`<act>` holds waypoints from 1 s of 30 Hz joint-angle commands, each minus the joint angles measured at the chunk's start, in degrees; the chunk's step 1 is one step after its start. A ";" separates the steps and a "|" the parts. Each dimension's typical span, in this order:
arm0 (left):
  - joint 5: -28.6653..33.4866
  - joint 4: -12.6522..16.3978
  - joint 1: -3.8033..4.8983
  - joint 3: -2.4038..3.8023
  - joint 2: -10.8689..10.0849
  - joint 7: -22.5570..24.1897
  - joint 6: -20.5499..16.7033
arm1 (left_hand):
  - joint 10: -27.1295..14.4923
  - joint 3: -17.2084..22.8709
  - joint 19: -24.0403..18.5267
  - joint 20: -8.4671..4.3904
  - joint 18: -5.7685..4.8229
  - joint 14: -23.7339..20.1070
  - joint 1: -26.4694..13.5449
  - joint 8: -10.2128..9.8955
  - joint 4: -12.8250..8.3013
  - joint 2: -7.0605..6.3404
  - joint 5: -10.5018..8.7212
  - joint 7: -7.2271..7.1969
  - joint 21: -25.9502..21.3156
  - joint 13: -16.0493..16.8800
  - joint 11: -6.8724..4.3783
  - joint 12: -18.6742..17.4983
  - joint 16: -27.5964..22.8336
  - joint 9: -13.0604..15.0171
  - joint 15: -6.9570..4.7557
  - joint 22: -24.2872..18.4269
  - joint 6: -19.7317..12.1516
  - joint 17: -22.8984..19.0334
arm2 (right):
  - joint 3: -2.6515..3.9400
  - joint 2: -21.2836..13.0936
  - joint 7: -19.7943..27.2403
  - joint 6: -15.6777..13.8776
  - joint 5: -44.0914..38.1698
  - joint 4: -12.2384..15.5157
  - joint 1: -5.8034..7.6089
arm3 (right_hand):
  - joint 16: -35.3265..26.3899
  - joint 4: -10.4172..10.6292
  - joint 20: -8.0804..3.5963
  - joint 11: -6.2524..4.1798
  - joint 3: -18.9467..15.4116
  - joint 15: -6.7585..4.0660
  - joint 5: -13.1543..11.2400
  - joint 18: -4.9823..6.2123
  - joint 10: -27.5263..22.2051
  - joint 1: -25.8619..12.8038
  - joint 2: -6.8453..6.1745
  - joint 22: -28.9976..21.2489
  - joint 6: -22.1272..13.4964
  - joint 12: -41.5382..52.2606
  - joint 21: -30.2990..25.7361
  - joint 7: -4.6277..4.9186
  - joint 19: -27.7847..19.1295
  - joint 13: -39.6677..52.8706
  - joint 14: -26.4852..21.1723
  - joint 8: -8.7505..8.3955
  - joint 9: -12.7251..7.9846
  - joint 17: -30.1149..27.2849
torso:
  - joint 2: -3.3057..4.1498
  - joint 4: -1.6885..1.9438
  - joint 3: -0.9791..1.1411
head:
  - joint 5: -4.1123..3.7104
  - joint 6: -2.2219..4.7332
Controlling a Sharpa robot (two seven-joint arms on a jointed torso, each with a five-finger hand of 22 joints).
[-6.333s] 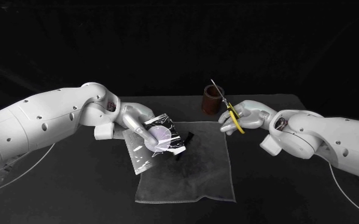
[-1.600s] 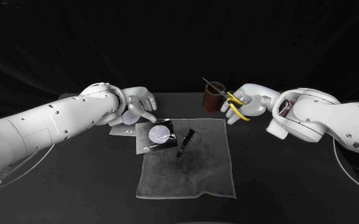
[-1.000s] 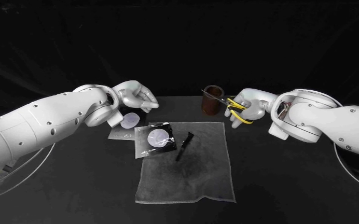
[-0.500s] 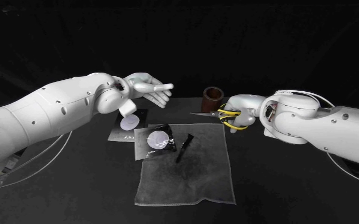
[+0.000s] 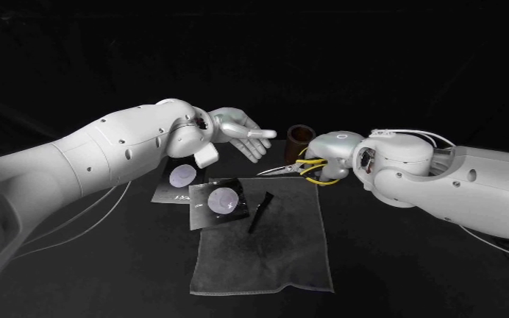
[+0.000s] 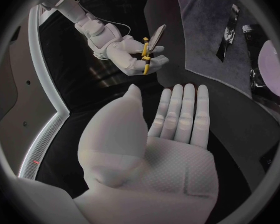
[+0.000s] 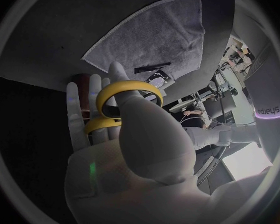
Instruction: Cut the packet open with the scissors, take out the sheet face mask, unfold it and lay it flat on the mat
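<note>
Your packet [image 5: 221,202] lies flat on the mat's [image 5: 265,259] far-left corner. Above the mat's far edge, your right hand [image 5: 321,160] fingers grasp the scissors [image 5: 295,168], now tipped level. Your left hand [image 5: 240,134] has moved away, fingers released.

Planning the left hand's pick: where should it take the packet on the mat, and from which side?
Probably its outer left edge, coming from the left: the packet lies flat, overhanging the mat there, so that edge is away from the scissors.

Brown cup [image 5: 300,135], blk table [image 5: 408,263]
</note>
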 commanded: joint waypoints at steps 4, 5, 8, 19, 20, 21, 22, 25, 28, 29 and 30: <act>-4.68 1.33 0.19 0.04 1.01 -1.38 5.08 | -0.47 -0.75 -0.31 0.00 0.80 -0.13 1.64 -0.78 -0.12 -0.17 0.08 0.78 -0.02 -0.03 0.24 -1.05 -0.70 -0.28 0.17 -0.01 -0.61 -0.18 | 0.07 0.47 -2.00 0.83 -5.25 1.73 0.24 | -0.21 -0.05 -0.97 -0.65 0.44 -0.07 -0.19 5.20 1.07 -2.75 4.24 0.07 1.58 -0.05 0.24 1.15 0.73 0.01 0.25 0.27 -0.08 -0.08 | -0.02 0.13 -0.09 | 0.08 -0.01; -4.89 1.74 0.20 0.04 1.05 -1.58 5.48 | -0.44 -0.79 -0.25 -0.01 0.81 -0.07 1.86 -0.83 -0.14 -0.19 0.08 0.77 0.02 -0.02 0.24 -1.13 -0.74 -0.31 0.17 0.00 -0.61 -0.19 | 0.08 0.47 -2.04 0.84 -5.40 1.98 0.26 | -0.21 -0.07 -0.99 -0.68 0.50 -0.10 -0.19 5.20 1.10 -2.70 4.23 0.09 1.61 -0.06 0.27 1.12 0.76 0.00 0.27 0.28 -0.09 -0.09 | -0.02 0.12 -0.12 | 0.01 -0.07; -5.26 2.66 0.21 0.03 1.13 -2.05 6.49 | -0.30 -1.00 0.22 -0.13 0.85 0.35 2.76 -0.99 -0.14 -0.32 0.08 0.84 0.29 0.02 0.25 -1.42 -0.81 -0.38 0.12 0.10 -0.54 -0.17 | 0.08 0.53 -2.08 0.77 -5.81 2.56 0.29 | -0.20 -0.06 -1.01 -0.69 0.55 -0.12 -0.19 5.21 1.13 -2.69 4.23 0.11 1.64 -0.06 0.29 1.12 0.79 0.00 0.30 0.29 -0.10 -0.09 | -0.04 0.08 -0.15 | 0.12 0.02; -0.92 3.76 0.21 -0.06 1.20 -2.61 11.21 | 1.93 -2.38 1.59 -0.61 0.85 3.32 4.16 -0.91 -0.04 0.62 0.07 0.22 1.10 0.21 -0.45 -1.89 -0.20 -0.37 -0.73 0.29 1.27 0.49 | 0.09 1.53 -1.94 1.14 -6.57 2.76 0.31 | -0.20 -0.07 -1.03 -0.71 0.63 -0.16 -0.19 5.21 1.17 -2.65 4.22 0.13 1.68 -0.06 0.33 1.11 0.83 0.00 0.34 0.30 -0.11 -0.10 | -0.01 0.13 -0.19 | 0.02 -0.09; -0.41 3.76 0.21 -0.08 1.19 -2.57 11.44 | 2.06 -2.86 1.74 -0.66 0.85 3.57 3.57 -0.93 -0.01 0.63 0.06 0.13 1.19 0.20 -0.51 -1.99 -0.14 -0.38 -0.81 0.31 1.38 0.58 | 0.09 1.57 -1.93 1.16 -6.58 2.74 0.31 | -0.20 -0.07 -1.03 -0.71 0.63 -0.16 -0.19 5.21 1.17 -2.65 4.22 0.13 1.68 -0.06 0.33 1.11 0.83 0.00 0.34 0.30 -0.11 -0.10 | -0.01 0.12 -0.17 | 0.03 -0.09; 0.26 3.78 0.20 -0.10 1.17 -2.55 11.80 | 2.29 -3.36 1.90 -0.71 0.84 3.82 3.13 -0.94 -0.01 0.74 0.06 -0.01 1.28 0.20 -0.62 -2.10 -0.10 -0.38 -0.90 0.32 1.57 0.71 | 0.09 1.61 -1.92 1.18 -6.60 2.72 0.31 | -0.20 -0.07 -1.03 -0.71 0.63 -0.16 -0.19 5.21 1.17 -2.65 4.22 0.13 1.68 -0.06 0.33 1.11 0.83 0.00 0.34 0.30 -0.11 -0.10 | -0.01 0.12 -0.17 | 0.00 -0.10; 1.02 3.82 0.20 -0.11 1.16 -2.59 12.32 | 2.49 -3.69 1.96 -0.75 0.83 3.96 2.90 -0.93 -0.01 0.80 0.06 -0.03 1.32 0.20 -0.68 -2.17 -0.09 -0.38 -0.96 0.32 1.75 0.79 | 0.09 1.66 -1.91 1.19 -6.62 2.71 0.31 | -0.20 -0.06 -1.05 -0.72 0.68 -0.17 -0.19 5.21 1.19 -2.64 4.22 0.15 1.70 -0.06 0.36 1.10 0.86 0.00 0.36 0.31 -0.12 -0.11 | 0.00 0.09 -0.18 | -0.06 -0.19; 2.44 3.96 0.20 -0.15 1.15 -2.86 14.19 | 3.42 -4.35 2.08 -0.81 0.82 4.70 2.71 -0.77 -0.06 1.37 0.07 -0.23 1.37 0.29 -0.92 -2.22 0.10 -0.31 -1.22 0.29 2.53 1.12 | 0.09 1.71 -1.87 1.06 -6.70 2.72 0.31 | -0.20 -0.06 -1.05 -0.72 0.69 -0.17 -0.19 5.21 1.20 -2.64 4.22 0.15 1.70 -0.06 0.36 1.10 0.86 0.00 0.36 0.31 -0.12 -0.11 | 0.02 0.07 -0.24 | -0.06 -0.25; 3.27 4.16 0.20 -0.22 1.20 -3.74 16.56 | 4.91 -5.14 2.28 -0.90 0.82 5.88 3.29 -0.59 -0.11 2.22 0.08 -0.57 1.47 0.42 -1.33 -2.27 0.44 -0.22 -1.66 0.26 3.70 1.70 | 0.09 1.74 -1.77 0.41 -6.78 2.78 0.30 | -0.20 -0.04 -1.08 -0.72 0.75 -0.18 -0.19 5.22 1.22 -2.67 4.21 0.19 1.73 -0.07 0.42 1.11 0.94 0.00 0.39 0.31 -0.14 -0.13 | 0.01 0.10 -0.19 | -0.04 -0.27; 3.41 4.21 0.20 -0.26 1.22 -4.04 17.22 | 5.07 -5.24 2.37 -0.93 0.84 6.01 3.48 -0.61 -0.13 2.33 0.08 -0.59 1.52 0.43 -1.37 -2.31 0.48 -0.23 -1.70 0.27 3.81 1.79 | 0.09 1.75 -1.74 0.16 -6.80 2.80 0.30 | -0.20 -0.04 -1.08 -0.72 0.75 -0.18 -0.19 5.22 1.22 -2.67 4.21 0.19 1.73 -0.07 0.42 1.11 0.94 0.00 0.39 0.31 -0.14 -0.13 | 0.02 0.12 -0.21 | -0.06 -0.31; 3.55 4.26 0.19 -0.31 1.27 -4.37 17.99 | 5.28 -5.36 2.55 -1.00 0.85 6.15 3.83 -0.67 -0.15 2.61 0.08 -0.64 1.62 0.43 -1.42 -2.42 0.51 -0.25 -1.75 0.30 3.94 1.93 | 0.09 1.76 -1.72 -0.12 -6.84 2.82 0.30 | -0.20 -0.06 -1.16 -0.74 1.00 -0.24 -0.18 5.22 1.31 -2.61 4.24 0.31 1.82 -0.09 0.62 1.10 1.16 -0.01 0.48 0.34 -0.18 -0.16 | 0.01 0.13 -0.17 | -0.05 -0.33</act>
